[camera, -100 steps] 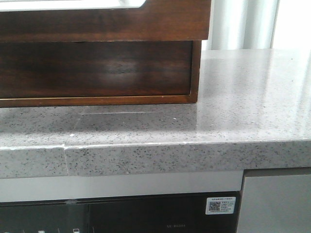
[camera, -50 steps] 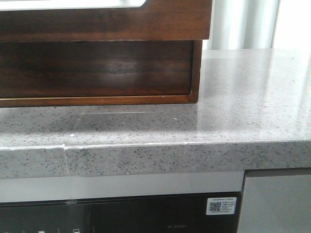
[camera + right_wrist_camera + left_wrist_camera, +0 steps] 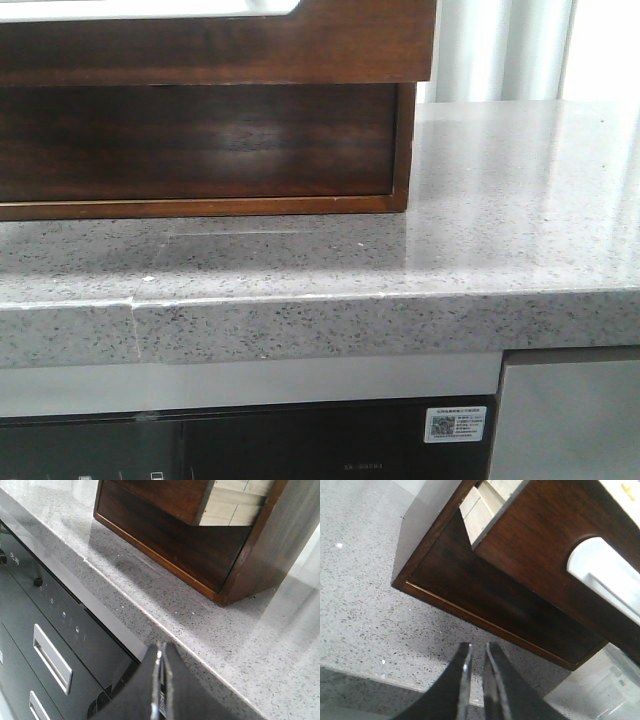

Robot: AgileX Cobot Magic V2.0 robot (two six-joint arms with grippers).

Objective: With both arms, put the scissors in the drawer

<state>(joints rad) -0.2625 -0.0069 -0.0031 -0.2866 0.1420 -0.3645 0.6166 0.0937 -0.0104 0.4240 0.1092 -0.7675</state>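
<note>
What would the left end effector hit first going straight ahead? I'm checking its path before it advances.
Probably the speckled countertop, just short of the cabinet's lower drawer front; depth is unclear. The left end effector looks nearly closed.

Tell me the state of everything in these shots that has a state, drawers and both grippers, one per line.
Upper drawer, with the half-round notch: pulled partway out.
Lower drawer, plain front: closed, flush in the cabinet.
Left gripper: fingers nearly together, a narrow gap, holding nothing.
Right gripper: shut, empty.
Scissors: not visible in any view.
</note>
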